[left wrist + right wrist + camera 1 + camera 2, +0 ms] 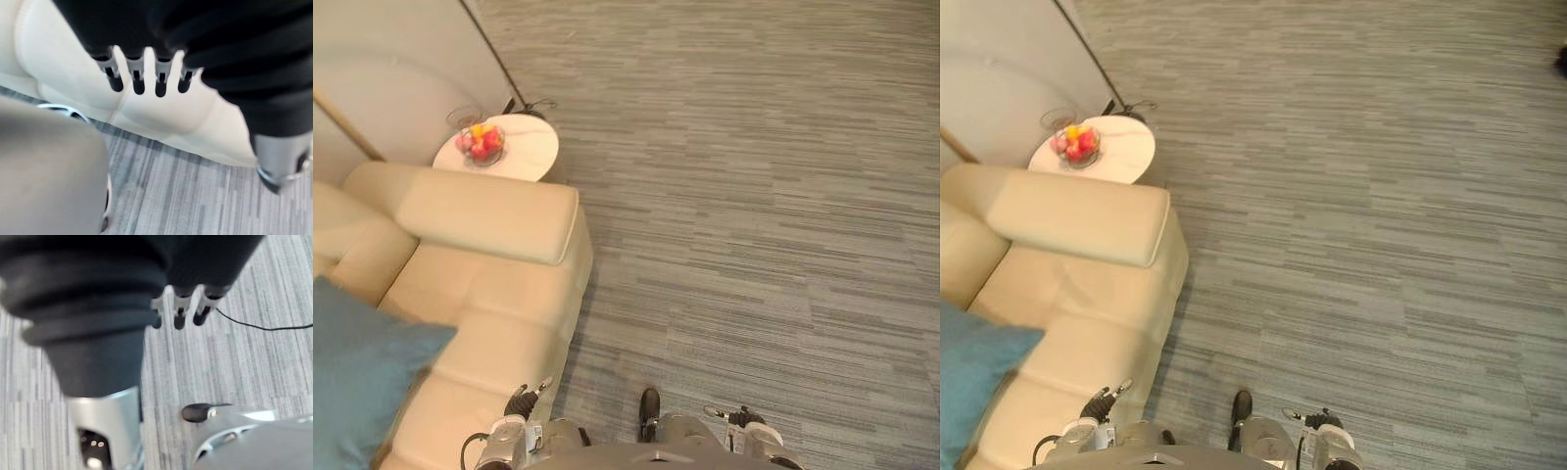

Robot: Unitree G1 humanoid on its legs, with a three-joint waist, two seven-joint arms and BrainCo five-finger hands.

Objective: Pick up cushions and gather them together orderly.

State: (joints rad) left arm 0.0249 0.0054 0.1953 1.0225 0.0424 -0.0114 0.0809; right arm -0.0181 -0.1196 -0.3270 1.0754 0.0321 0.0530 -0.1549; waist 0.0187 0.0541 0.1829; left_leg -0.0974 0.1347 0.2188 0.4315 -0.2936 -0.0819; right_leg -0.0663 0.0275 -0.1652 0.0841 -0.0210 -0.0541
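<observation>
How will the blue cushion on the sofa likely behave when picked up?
The blue cushion looks plump with a soft corner, so it will probably sag and squash rather than stay stiff. It is likely light for its bulk. Its matte fabric seems unlikely to slip. Lying on the cream sofa, it should not roll.

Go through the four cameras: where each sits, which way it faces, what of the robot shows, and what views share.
Left eye view: on the head, looking down at the cream sofa, blue cushion, side table and carpet.
Right eye view: beside it, same scene.
Left wrist view: along the left hand, fingers straight, toward the sofa's front edge.
Right wrist view: along the right hand, fingers straight, over carpet.
Shared: sofa in three views; carpet in all.
</observation>
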